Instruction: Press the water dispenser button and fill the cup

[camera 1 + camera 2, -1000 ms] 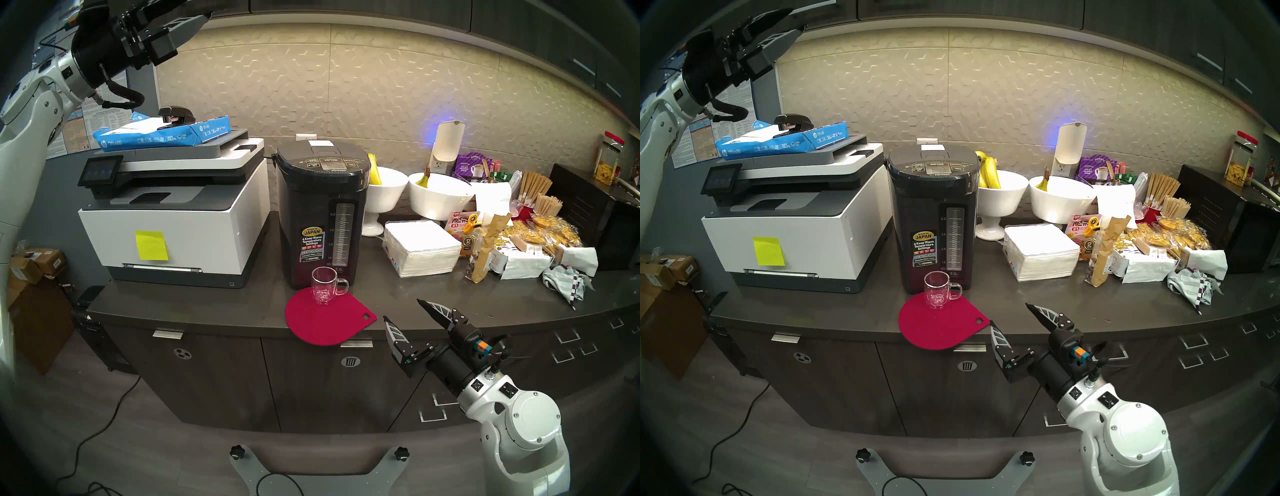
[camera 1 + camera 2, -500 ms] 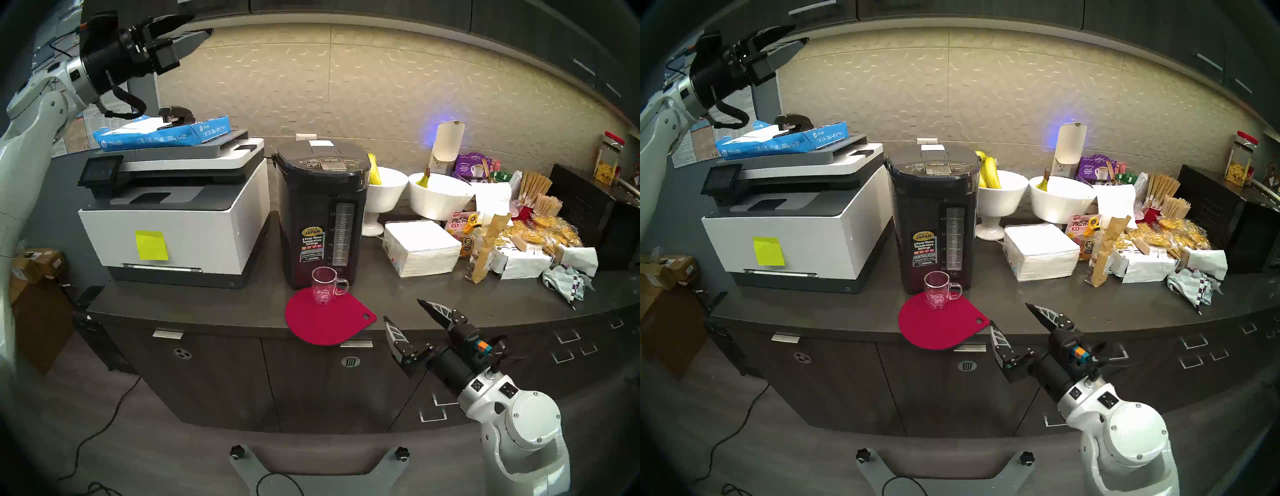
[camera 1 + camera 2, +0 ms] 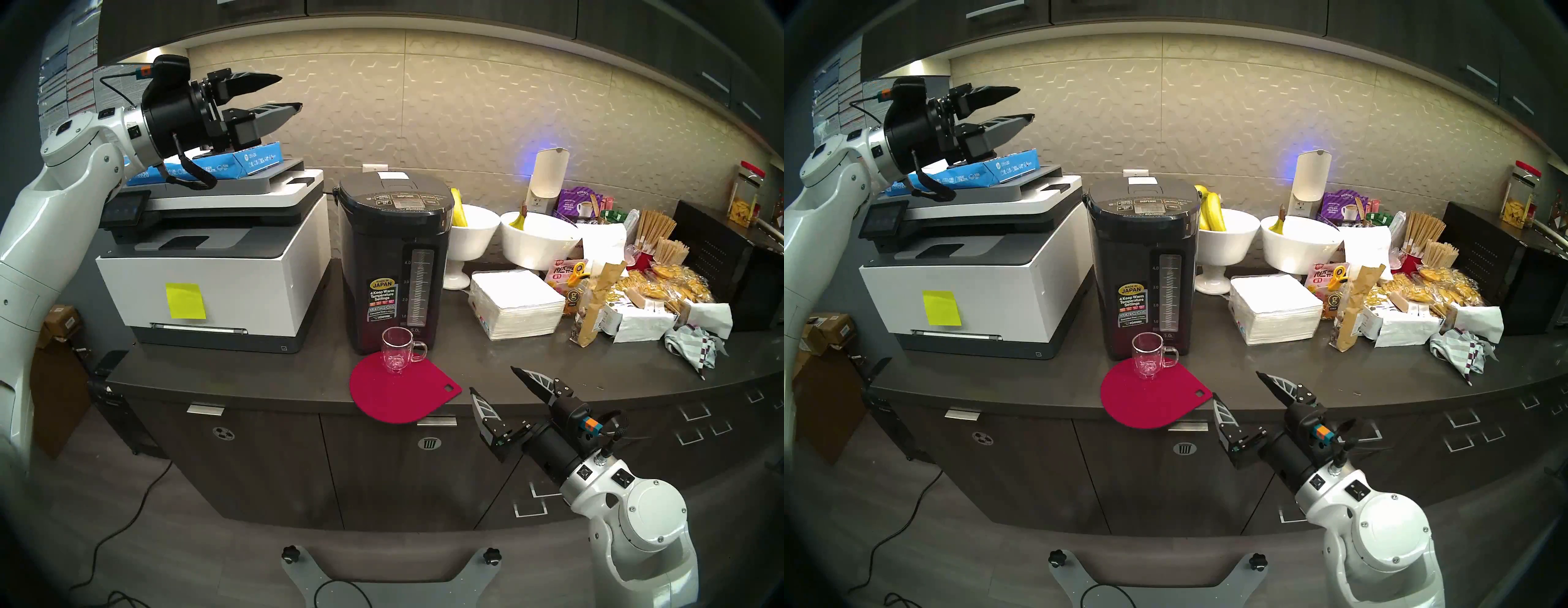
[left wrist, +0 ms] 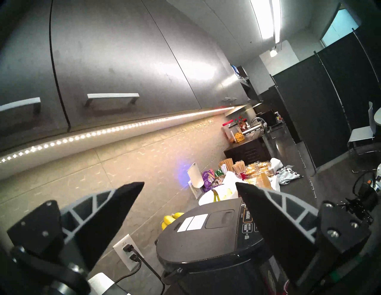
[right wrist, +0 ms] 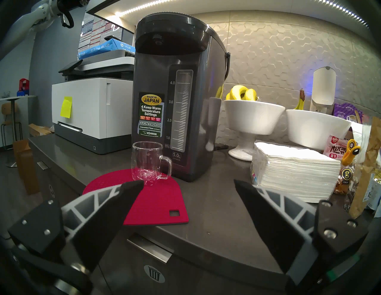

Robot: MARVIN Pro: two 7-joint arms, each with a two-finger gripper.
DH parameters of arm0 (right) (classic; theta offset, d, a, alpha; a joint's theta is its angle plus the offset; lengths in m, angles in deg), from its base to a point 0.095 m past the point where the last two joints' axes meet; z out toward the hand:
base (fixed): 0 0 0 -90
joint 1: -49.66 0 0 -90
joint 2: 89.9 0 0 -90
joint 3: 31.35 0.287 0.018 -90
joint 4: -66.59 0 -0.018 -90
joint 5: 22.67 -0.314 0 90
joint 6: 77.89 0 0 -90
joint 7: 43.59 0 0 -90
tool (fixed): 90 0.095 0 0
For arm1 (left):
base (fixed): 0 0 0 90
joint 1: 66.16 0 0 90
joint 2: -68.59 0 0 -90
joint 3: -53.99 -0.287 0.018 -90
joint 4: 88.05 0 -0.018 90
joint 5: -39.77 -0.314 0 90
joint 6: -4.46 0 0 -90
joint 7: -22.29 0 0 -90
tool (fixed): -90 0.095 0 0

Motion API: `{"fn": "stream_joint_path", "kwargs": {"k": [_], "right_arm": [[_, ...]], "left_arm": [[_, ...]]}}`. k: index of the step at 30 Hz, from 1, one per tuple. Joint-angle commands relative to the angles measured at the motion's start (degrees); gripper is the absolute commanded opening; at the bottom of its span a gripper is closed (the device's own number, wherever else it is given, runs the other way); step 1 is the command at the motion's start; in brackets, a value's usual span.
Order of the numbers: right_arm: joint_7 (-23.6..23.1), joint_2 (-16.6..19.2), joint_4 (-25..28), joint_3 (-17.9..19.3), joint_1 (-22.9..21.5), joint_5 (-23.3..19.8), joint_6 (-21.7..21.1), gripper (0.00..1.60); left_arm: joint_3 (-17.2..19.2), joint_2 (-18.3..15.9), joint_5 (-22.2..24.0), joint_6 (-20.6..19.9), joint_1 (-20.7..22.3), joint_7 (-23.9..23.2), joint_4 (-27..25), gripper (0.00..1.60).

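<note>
Left end effector, fingers spread and empty, has swung from upper left toward the water dispenser; button not yet pressed.

The left gripper, black, grey-ribbed fingers spread, has swung down and rightward from the 11 o'clock corner, now hovering above the blue paper ream on the white-and-grey printer.
</note>
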Motion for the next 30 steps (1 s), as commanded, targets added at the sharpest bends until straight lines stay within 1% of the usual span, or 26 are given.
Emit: {"fn": "stream_joint_path", "kwargs": {"k": [1,9,12,13,14,16,18,20,21,23,24,25,26,30], "right_arm": [[-0.1,0.1,1.3,-0.1,-0.2,0.1,0.2,1.6],[-0.1,0.1,1.3,-0.1,-0.2,0.1,0.2,1.6],[-0.1,0.1,1.3,-0.1,-0.2,0.1,0.2,1.6],[-0.1,0.1,1.3,-0.1,-0.2,0.1,0.2,1.6],[-0.1,0.1,1.3,-0.1,-0.2,0.1,0.2,1.6],[-0.1,0.1,1.3,-0.1,-0.2,0.1,0.2,1.6],[-0.1,0.1,1.3,-0.1,-0.2,0.1,0.2,1.6],[-0.1,0.1,1.3,-0.1,-0.2,0.1,0.2,1.6],[-0.1,0.1,1.3,-0.1,-0.2,0.1,0.2,1.6],[-0.1,0.1,1.3,-0.1,-0.2,0.1,0.2,1.6],[-0.1,0.1,1.3,-0.1,-0.2,0.1,0.2,1.6],[-0.1,0.1,1.3,-0.1,-0.2,0.1,0.2,1.6],[-0.1,0.1,1.3,-0.1,-0.2,0.1,0.2,1.6],[-0.1,0.1,1.4,-0.1,-0.2,0.1,0.2,1.6]], "left_arm": [[1.1,1.9,-0.2,-3.0,6.3,0.2,0.5,1.6],[-0.1,4.0,-1.4,-8.7,11.0,-0.9,2.7,1.6],[0.1,5.2,-1.9,-10.9,12.4,-1.3,3.2,1.6],[0.3,5.8,-1.2,-12.0,12.6,-0.9,3.2,1.6],[-0.4,5.8,-2.1,-12.7,13.6,-1.5,3.2,1.6],[-0.7,6.2,-2.6,-14.3,14.2,-1.7,3.1,1.6],[-1.9,6.5,-3.2,-15.5,15.7,-2.3,3.4,1.6],[-1.9,6.7,-3.4,-15.8,15.8,-2.5,3.3,1.6],[-2.9,6.9,-4.1,-16.6,17.2,-3.0,3.6,1.6],[-3.8,7.1,-4.9,-17.0,18.3,-3.9,4.0,1.6],[-3.9,7.2,-4.9,-17.3,18.5,-3.8,4.0,1.59],[-4.1,7.3,-5.0,-17.5,18.8,-4.1,4.1,1.53],[-4.5,7.1,-5.4,-17.5,19.0,-4.8,4.1,1.51],[-5.3,7.2,-6.2,-17.4,19.4,-5.9,4.4,1.52]]}}
